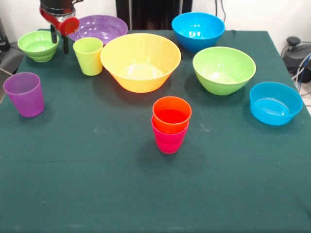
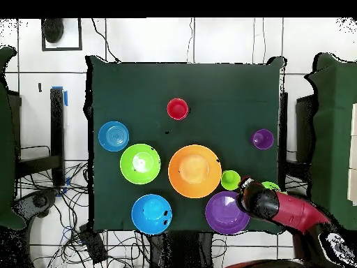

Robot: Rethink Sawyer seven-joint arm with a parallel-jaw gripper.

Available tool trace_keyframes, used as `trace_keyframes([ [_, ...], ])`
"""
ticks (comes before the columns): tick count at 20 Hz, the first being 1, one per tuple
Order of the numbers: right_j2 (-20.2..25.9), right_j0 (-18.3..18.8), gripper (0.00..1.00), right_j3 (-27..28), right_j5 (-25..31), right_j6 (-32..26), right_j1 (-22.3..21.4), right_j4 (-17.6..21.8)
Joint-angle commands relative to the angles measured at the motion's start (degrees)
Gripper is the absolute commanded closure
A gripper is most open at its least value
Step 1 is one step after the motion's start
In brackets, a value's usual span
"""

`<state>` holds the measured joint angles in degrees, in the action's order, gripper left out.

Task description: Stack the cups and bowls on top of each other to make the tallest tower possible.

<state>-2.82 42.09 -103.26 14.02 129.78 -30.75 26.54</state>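
Observation:
The tower is an orange cup (image 1: 172, 113) nested in a red-pink cup (image 1: 169, 141) at the table's middle; it also shows in the overhead view (image 2: 178, 109). My gripper (image 1: 59, 41) hangs open and empty at the far left, between the small ribbed lime green bowl (image 1: 38, 46) and the lime green cup (image 1: 88, 56), just in front of the purple bowl (image 1: 99, 27). In the overhead view my gripper (image 2: 245, 187) is beside the lime green cup (image 2: 231, 180), and the arm partly covers the small green bowl (image 2: 271, 185). The purple cup (image 1: 24, 94) stands alone at the left.
The large orange-yellow bowl (image 1: 141, 61) sits right of the lime green cup. The medium lime green bowl (image 1: 223, 70) and two blue bowls (image 1: 198, 30) (image 1: 275, 102) stand on the right. Cables and a black object lie off the table's right edge.

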Motion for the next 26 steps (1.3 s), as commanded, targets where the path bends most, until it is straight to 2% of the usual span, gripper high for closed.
trace_keyframes([
  [1, 5.98, -1.11, 0.00, 4.39, 1.14, -5.64, -0.19, 3.84],
  [5, 6.28, -0.81, 0.00, 3.94, 2.12, -5.99, -1.09, 3.97],
  [17, 6.94, 3.61, 0.00, 5.95, 1.56, -8.36, 3.04, 7.23],
  [26, 7.02, 5.24, 0.00, 7.41, -1.35, -6.11, 6.99, 10.72],
])
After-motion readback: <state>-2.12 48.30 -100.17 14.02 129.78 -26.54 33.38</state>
